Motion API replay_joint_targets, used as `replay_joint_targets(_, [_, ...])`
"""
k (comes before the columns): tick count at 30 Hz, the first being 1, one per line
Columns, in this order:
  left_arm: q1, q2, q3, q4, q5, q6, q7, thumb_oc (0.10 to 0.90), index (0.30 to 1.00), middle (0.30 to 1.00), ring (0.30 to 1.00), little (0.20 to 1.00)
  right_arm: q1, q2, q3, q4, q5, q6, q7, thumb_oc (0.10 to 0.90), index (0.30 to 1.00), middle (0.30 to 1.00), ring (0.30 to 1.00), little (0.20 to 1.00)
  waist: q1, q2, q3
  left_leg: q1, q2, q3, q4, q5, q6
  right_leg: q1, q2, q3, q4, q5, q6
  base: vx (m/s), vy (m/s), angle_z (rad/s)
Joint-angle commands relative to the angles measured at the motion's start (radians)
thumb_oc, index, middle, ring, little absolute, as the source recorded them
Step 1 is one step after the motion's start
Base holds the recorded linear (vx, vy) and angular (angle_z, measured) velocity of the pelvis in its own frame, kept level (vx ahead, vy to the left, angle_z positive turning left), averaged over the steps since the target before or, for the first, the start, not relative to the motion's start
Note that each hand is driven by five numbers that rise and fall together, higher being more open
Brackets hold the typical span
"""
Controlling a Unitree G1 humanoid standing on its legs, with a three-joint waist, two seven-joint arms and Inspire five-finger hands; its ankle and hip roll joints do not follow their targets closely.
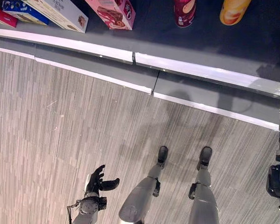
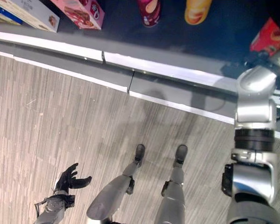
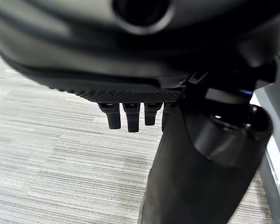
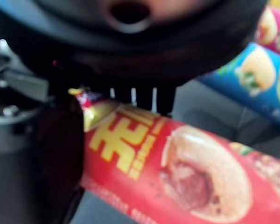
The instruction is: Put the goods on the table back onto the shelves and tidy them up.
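Note:
A red snack packet (image 4: 177, 168) with yellow print and a picture of a round biscuit lies across my right hand (image 4: 42, 158). The thumb is curled over its front and the fingers are behind it. The same red packet (image 2: 274, 33) shows at the far right of the dark shelf, where my right arm reaches in. My left hand (image 1: 97, 181) hangs low over the floor at the lower left. Its fingers (image 3: 130, 116) are straight and hold nothing.
On the low dark shelf stand a pink box (image 1: 113, 11), a white box (image 1: 60, 13), a blue box (image 1: 18, 10), a dark red canister (image 1: 184, 11) and a yellow canister (image 1: 233, 10). A blue canister (image 4: 252, 79) lies behind the packet. The white shelf edge (image 1: 84, 49) borders grey striped floor.

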Motion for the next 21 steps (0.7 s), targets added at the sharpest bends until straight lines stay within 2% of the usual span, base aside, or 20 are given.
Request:
replay_joint_targets(1, [0.060, 0.096, -0.004, -0.017, -0.032, -0.033, 0.063, 0.800, 0.900, 0.900, 0.900, 0.900, -0.124, -0.153, 0.049, -0.102, -0.026, -0.089, -0.081, 0.400, 0.300, 0.300, 0.300, 0.300, -0.014, 0.020, -0.075, -0.024, 0.053, -0.027, 0.002, -0.056, -0.081, -0.019, -0.082, 0.048, 0.098, -0.098, 0.087, 0.00, -0.012, 0.08])
replay_joint_targets(13, [0.045, 0.113, 0.000, -0.010, -0.018, -0.041, 0.070, 0.800, 0.900, 0.900, 0.900, 0.900, -0.135, -0.169, 0.028, -0.063, -0.021, -0.080, -0.123, 0.400, 0.300, 0.300, 0.300, 0.300, -0.010, 0.066, -0.071, -0.064, 0.044, -0.024, 0.002, -0.039, -0.107, -0.058, -0.094, 0.031, 0.124, -0.108, 0.091, 0.00, -0.015, 0.03])
replay_joint_targets(21, [0.044, 0.114, -0.010, -0.019, -0.011, -0.047, 0.065, 0.800, 0.900, 0.900, 0.900, 0.900, -0.151, -0.193, 0.049, -0.011, -0.015, -0.068, -0.132, 0.400, 0.300, 0.300, 0.300, 0.300, -0.009, 0.081, -0.070, -0.075, 0.045, -0.016, 0.002, -0.037, -0.113, -0.076, -0.100, 0.033, 0.131, -0.109, 0.092, 0.00, 0.000, 0.00])
